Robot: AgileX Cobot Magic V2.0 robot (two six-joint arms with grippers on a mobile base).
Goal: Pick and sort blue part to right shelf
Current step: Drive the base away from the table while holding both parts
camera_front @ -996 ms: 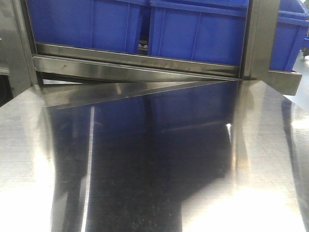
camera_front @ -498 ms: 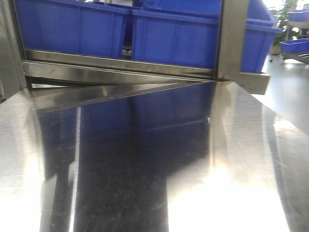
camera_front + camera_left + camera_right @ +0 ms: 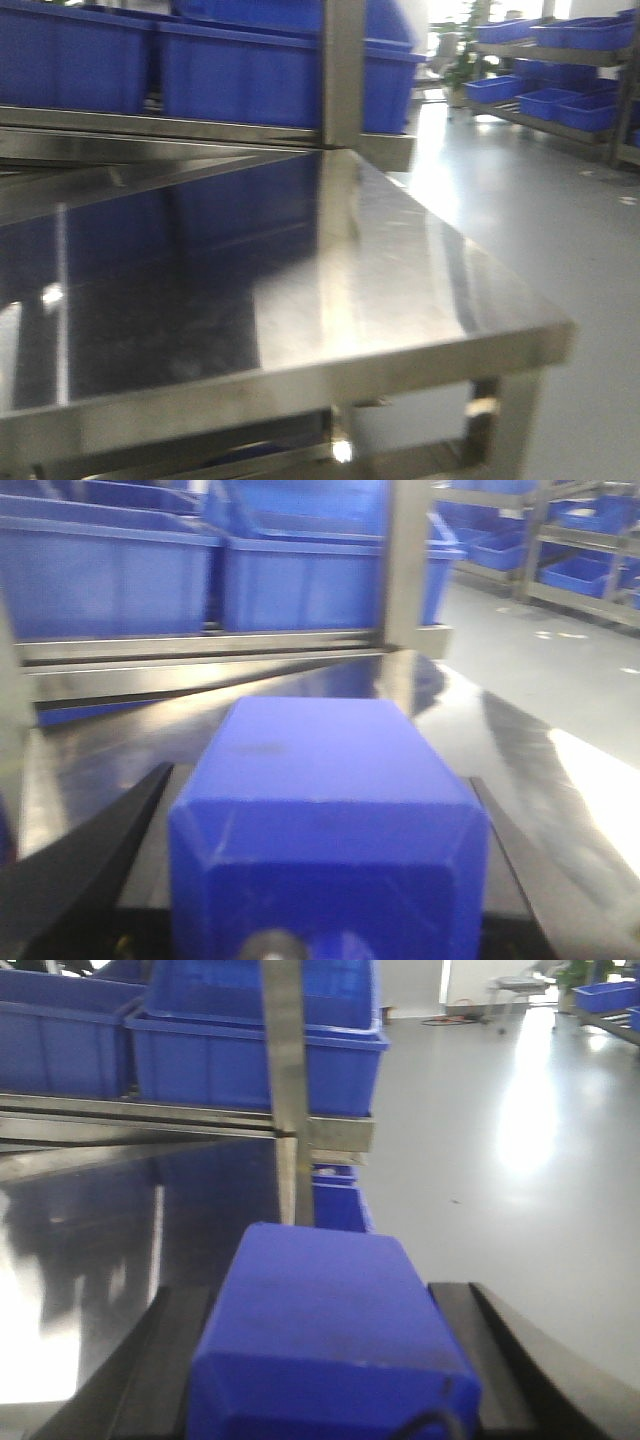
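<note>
Scene: a stainless steel table (image 3: 400,300) stands in front of another shelf (image 3: 180,128), whose blue bins (image 3: 240,75) sit behind the flat front rail.
Left arm: the left gripper (image 3: 320,775) is clamped on the blue part (image 3: 330,810). Black fingers (image 3: 90,870) flank its faceted body, and a small round knob shows at the near end.
Right arm: the right gripper (image 3: 320,1290) likewise grips a blue block (image 3: 325,1340). Its cap end is out of view, so whether it is the same kind of part cannot be told.
Where the part is: in the left arm's grasp, held above the table and well short of the bins.
Done: the pick, judging by the grip; the tabletop shows no loose parts in the front view.
Left to do: carry the part away from this table to the right shelf, lower it into a bin and let go.
Watch for: the steel upright (image 3: 343,70) at the shelf's corner stands between the table's open side and the bins.
Background: more racks of blue bins (image 3: 560,60) line the far side of the floor.
</note>
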